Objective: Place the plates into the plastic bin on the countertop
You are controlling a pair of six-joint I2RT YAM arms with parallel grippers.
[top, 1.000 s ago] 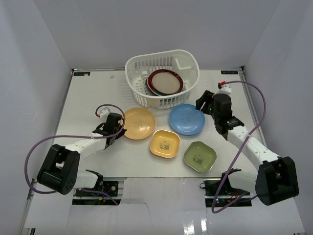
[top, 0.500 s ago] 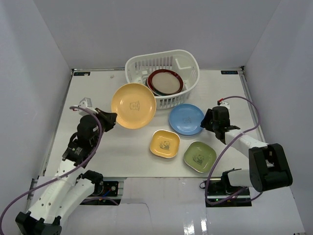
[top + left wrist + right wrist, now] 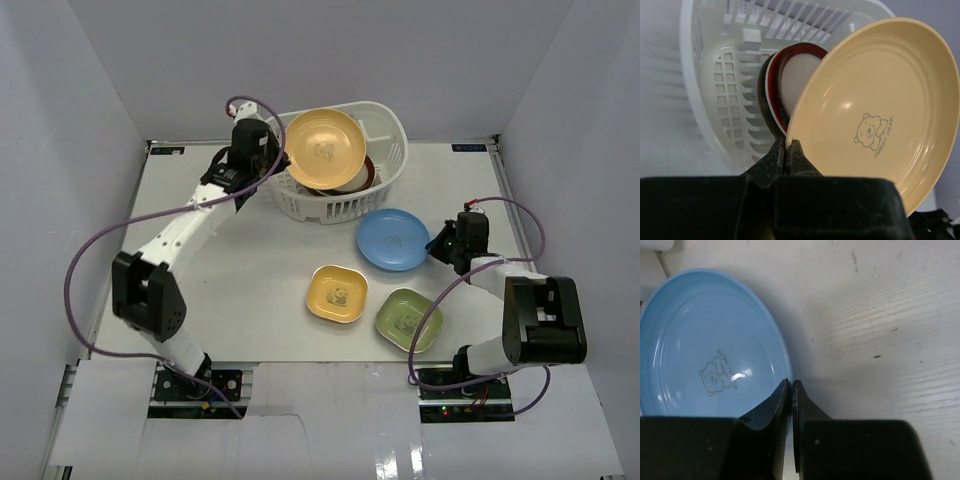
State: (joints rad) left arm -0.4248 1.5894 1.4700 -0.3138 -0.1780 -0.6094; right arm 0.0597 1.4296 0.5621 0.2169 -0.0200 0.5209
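My left gripper (image 3: 278,160) is shut on the rim of the orange-yellow plate (image 3: 325,150) and holds it tilted on edge over the plastic bin (image 3: 385,120). In the left wrist view the gripper (image 3: 788,145) pinches that plate (image 3: 875,115) just in front of the dark-rimmed plates (image 3: 790,75) standing in the bin (image 3: 715,80). My right gripper (image 3: 437,247) is low on the countertop (image 3: 200,290), shut on the right rim of the blue plate (image 3: 393,240). The right wrist view shows the gripper (image 3: 791,383) closed over the edge of the blue plate (image 3: 710,350).
A yellow rounded-square plate (image 3: 337,293) and a green one (image 3: 408,319) lie near the front of the countertop, just in front of the blue plate. White walls stand on three sides. The left arm's purple cable loops over the left half of the table.
The left arm swung up and back from the table's left side, carrying the orange-yellow plate over the bin. The right gripper came down and shut on the blue plate's rim, and the plate shifted slightly right.
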